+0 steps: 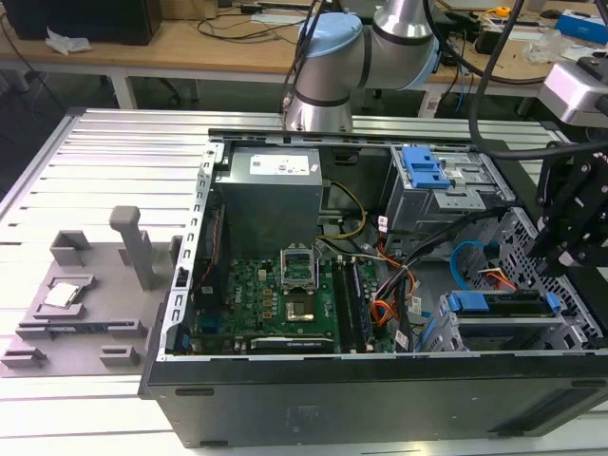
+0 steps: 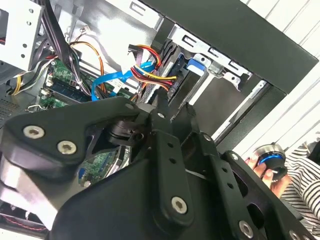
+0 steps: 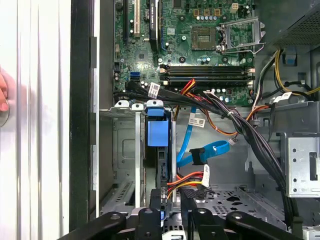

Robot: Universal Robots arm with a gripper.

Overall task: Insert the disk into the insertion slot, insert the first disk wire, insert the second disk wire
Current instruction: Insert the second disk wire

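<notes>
Disk [image 3: 157,132] sits in slot [image 3: 117,150] inside case [image 1: 285,408]. First wire [image 3: 185,181] plug lies just by gripper [image 3: 171,197], jaws narrowly parted, nothing visibly gripped. Likely best: square plug to disk socket, push straight, avoid snagging second wire [image 3: 210,150]. Case stands on slatted metal table [image 1: 95,152]; hand [image 2: 265,167] beside case.

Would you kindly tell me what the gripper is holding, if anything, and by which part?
It cannot be told. The gripper is at the plug end of the first disk wire, but a hold cannot be confirmed.
</notes>
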